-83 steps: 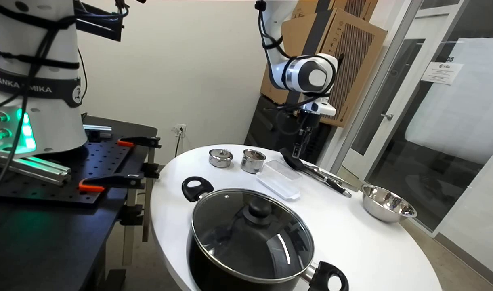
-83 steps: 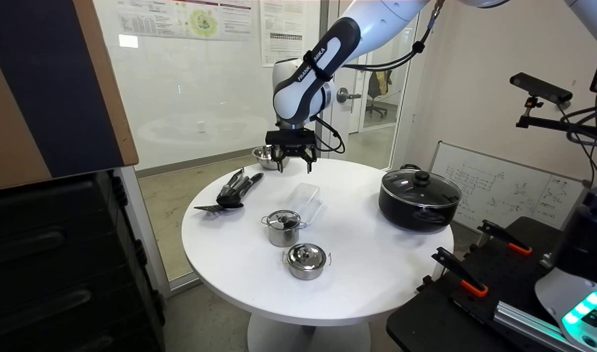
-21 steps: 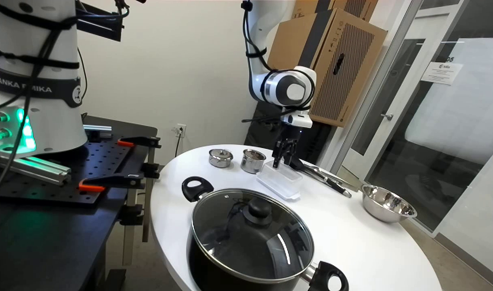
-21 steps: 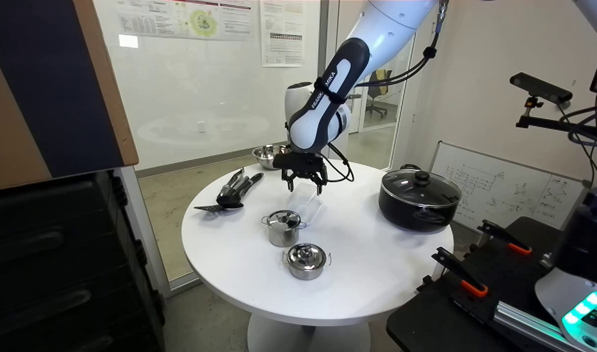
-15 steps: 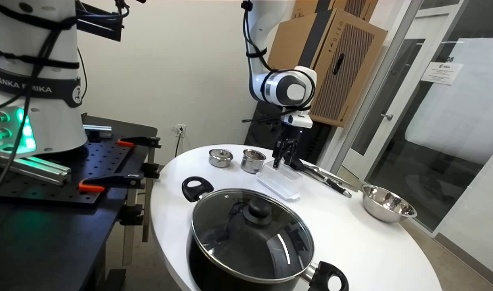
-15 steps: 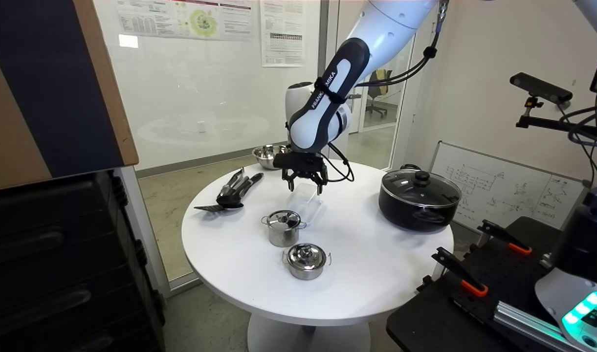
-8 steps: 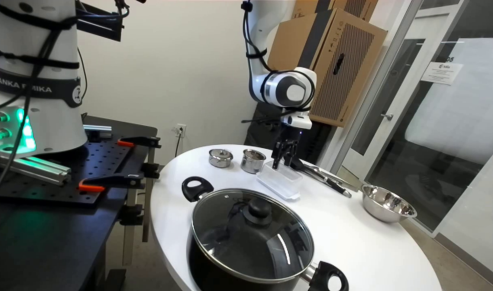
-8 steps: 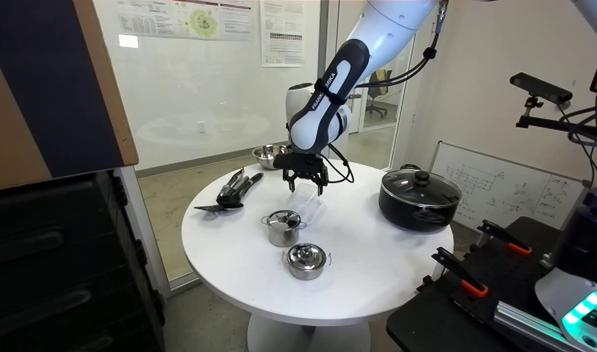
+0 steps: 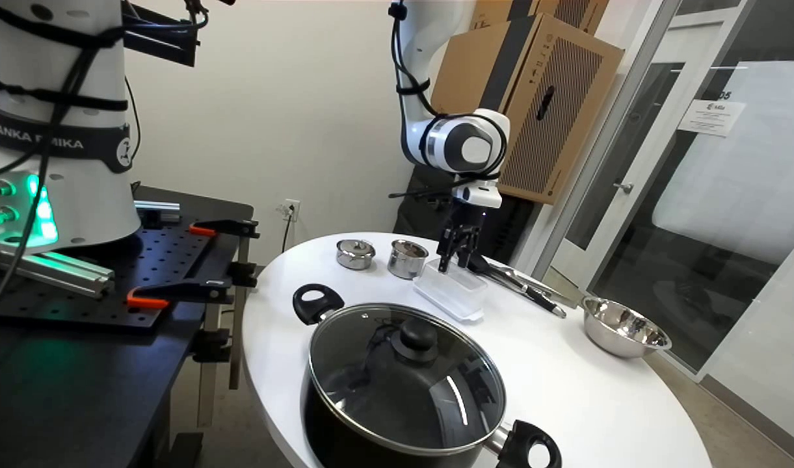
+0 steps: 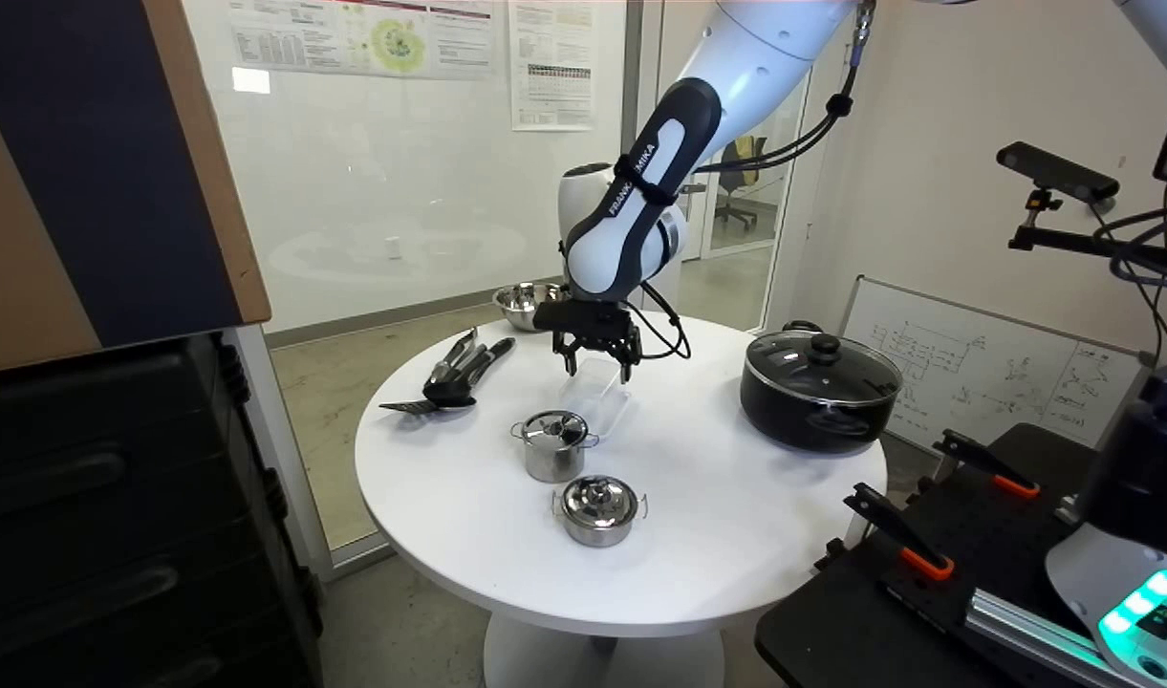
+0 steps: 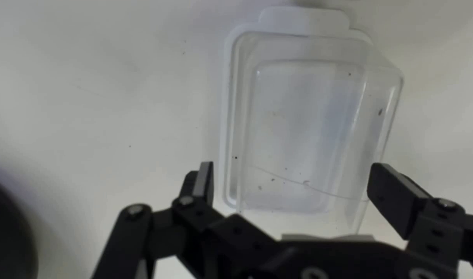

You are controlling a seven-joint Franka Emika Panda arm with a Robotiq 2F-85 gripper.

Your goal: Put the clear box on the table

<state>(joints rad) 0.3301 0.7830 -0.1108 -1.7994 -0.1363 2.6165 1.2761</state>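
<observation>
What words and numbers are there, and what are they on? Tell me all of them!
"FRANKA", then "MIKA", middle partly covered: on the robot base.
"FRANK", then "MIKA", middle covered: on the robot arm.
A number ending in "5", rest unclear: above the paper sign.
Too small or blurred: paper sign, posters, whiteboard, cardboard box.

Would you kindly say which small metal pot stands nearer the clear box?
The taller pot, beside the clear box; the shorter, squatter pot stands farther away.

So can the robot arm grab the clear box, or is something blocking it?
Probably yes: nothing visible lies between the open pincer and the clear box below, and the jaws spread toward the box's sides. The black pot stands apart.
</observation>
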